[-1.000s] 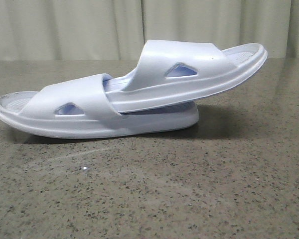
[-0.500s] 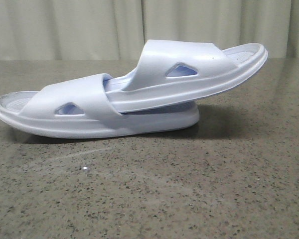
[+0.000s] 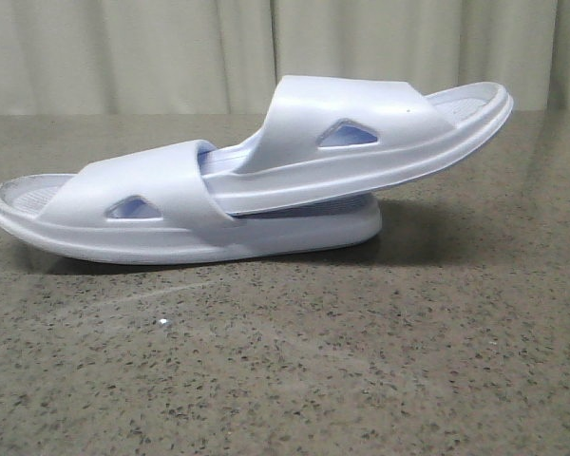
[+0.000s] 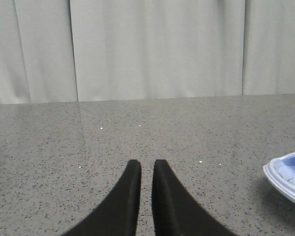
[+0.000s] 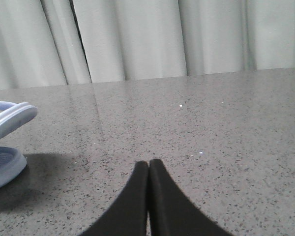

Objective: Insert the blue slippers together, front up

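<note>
The blue slippers [image 3: 237, 180] are lying nested on the table [image 3: 361, 361], well apart from the left gripper [image 4: 146, 167], nearly closed and empty, and the right gripper [image 5: 148, 166], pressed closed and empty.

The left gripper [image 4: 147, 169] hangs low over the speckled grey stone bench [image 4: 88, 147], its two black fingers [image 4: 130, 191] drawn close with only a thin slit between the tips and nothing held between them. One rounded end of a pale blue slipper [image 4: 287, 178] rests on the bench, apart from the gripper. A pleated pale curtain [image 4: 157, 49] hangs behind the bench.
</note>
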